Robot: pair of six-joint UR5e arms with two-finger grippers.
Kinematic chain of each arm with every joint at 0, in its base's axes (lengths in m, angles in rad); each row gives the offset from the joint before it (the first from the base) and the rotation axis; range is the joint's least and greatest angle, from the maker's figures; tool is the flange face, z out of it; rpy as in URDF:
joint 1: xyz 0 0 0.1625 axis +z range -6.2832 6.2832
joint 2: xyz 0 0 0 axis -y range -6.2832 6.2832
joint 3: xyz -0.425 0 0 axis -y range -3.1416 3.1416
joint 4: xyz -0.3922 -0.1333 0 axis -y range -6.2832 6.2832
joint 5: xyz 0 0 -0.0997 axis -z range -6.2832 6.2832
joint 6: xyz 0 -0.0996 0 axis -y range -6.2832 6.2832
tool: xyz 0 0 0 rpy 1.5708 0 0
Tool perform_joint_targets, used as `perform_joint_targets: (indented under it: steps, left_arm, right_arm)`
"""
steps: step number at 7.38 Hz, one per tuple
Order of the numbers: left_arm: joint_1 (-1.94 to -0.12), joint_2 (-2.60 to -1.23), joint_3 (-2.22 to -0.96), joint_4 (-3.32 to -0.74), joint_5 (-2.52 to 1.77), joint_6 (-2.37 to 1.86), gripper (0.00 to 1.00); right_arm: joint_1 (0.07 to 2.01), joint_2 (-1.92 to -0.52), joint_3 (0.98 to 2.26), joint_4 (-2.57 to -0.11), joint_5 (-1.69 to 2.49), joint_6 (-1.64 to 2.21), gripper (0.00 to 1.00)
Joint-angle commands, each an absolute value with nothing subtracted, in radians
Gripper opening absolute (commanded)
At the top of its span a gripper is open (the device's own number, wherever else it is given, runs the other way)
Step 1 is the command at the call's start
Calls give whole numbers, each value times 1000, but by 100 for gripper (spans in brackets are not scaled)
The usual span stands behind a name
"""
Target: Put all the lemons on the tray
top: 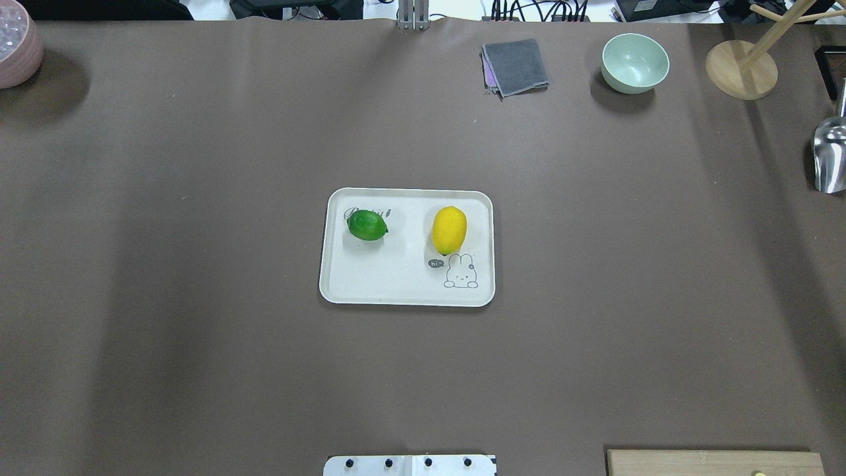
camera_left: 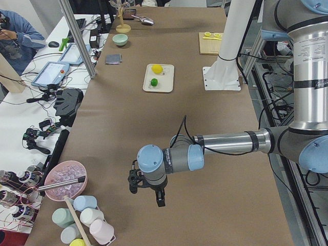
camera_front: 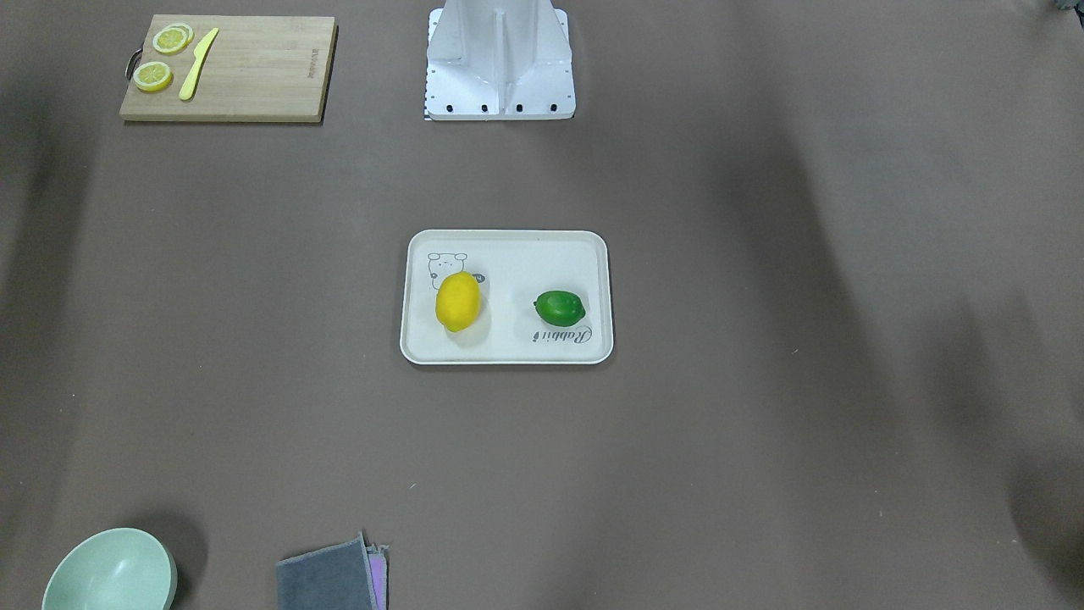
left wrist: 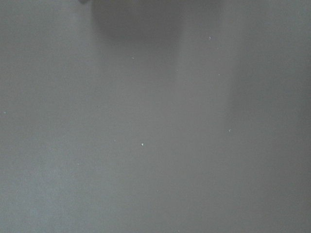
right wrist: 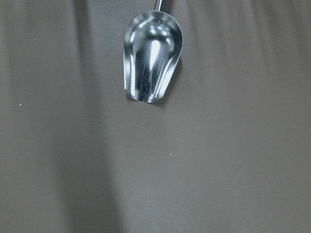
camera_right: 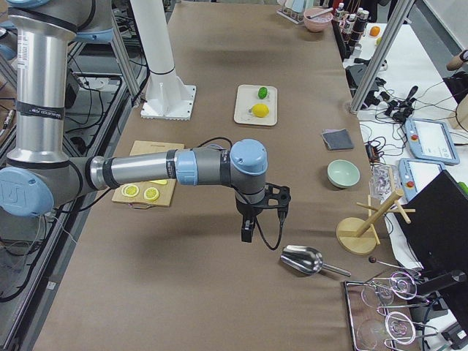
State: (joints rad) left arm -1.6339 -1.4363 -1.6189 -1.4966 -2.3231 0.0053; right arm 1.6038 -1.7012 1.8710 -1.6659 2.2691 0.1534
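Observation:
The cream-white tray (top: 403, 294) lies at the table's middle. The yellow lemon (top: 449, 229) and the green lemon (top: 367, 225) both lie on it, apart from each other. In the front-facing view the yellow lemon (camera_front: 457, 302) is on the tray (camera_front: 508, 246) beside the green lemon (camera_front: 560, 307). My left gripper (camera_left: 147, 193) hangs over bare table far from the tray, near the table's left end. My right gripper (camera_right: 252, 232) hangs near the right end, beside a metal scoop. Both show only in the side views, so I cannot tell whether they are open or shut.
A wooden cutting board (camera_front: 254, 72) holds lemon slices and a yellow knife. A green bowl (top: 634, 63), a grey cloth (top: 515, 66) and a wooden stand (top: 740, 69) sit at the far edge. The metal scoop (right wrist: 150, 63) lies under my right wrist. A pink bowl (top: 16, 46) is far left.

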Motion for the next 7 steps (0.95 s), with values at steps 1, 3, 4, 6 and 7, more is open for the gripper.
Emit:
perform_joint_targets:
  steps: [1,3,4,6,7]
  left_arm:
    - [-1632,-1427,-1626,-1499,-2322,6,98]
    - [-1632,-1431,-1647,-1491,-2321,-2,98]
    - [-1632,-1433,-1641,-1491,-2319,-18,98]
    - [-1632,-1437,-1643,-1491,-2319,-18,98]
    - [-1632,-1436,-1646,-1491,-2318,-18,98]
  right_arm:
    - [1603,-1703,1871,-1666,2270,153,100]
    - [1603,-1703,1871,-1666,2272,153,100]
    - [1603,-1703,1871,-1666,2272,153,100]
    - [1605,-1703,1871,-1666,2272,153,100]
    - [1605,-1703,1871,-1666,2272,153,100]
